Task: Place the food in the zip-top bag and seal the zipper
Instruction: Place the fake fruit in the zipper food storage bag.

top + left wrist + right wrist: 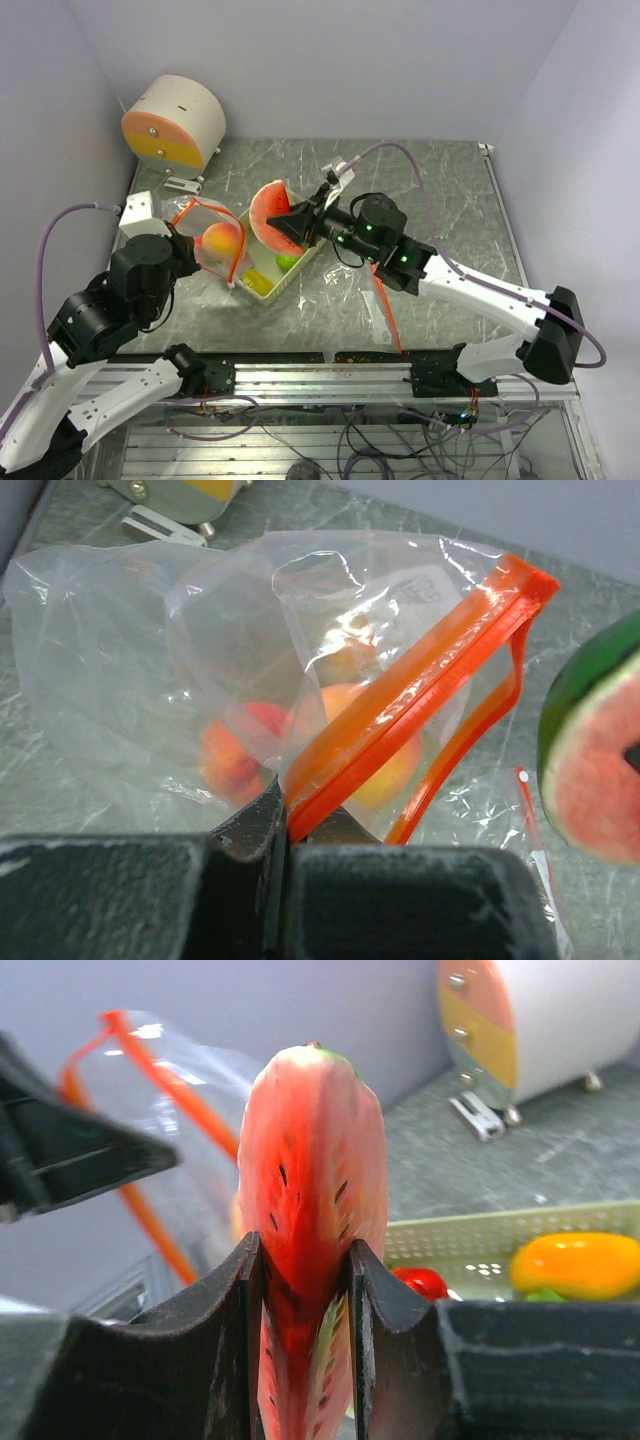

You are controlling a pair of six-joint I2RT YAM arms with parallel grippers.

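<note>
My left gripper [292, 825] is shut on the orange zipper rim of the clear zip-top bag [180, 660], holding its mouth up and open; in the top view the bag [212, 240] hangs by the tray's left end. Peaches [375, 750] lie inside the bag. My right gripper [300, 1280] is shut on a red watermelon slice [312, 1160] with a green rind, held in the air over the tray next to the bag's mouth [272, 215]. A yellow piece [575, 1263] and a red piece [424, 1282] lie in the tray; a green piece [288, 262] shows too.
The pale yellow-green tray [300, 272] sits mid-table between the arms. A white drum-shaped object with a pink and orange face [172, 122] stands at the back left. An orange strip [387, 310] lies on the table under the right arm.
</note>
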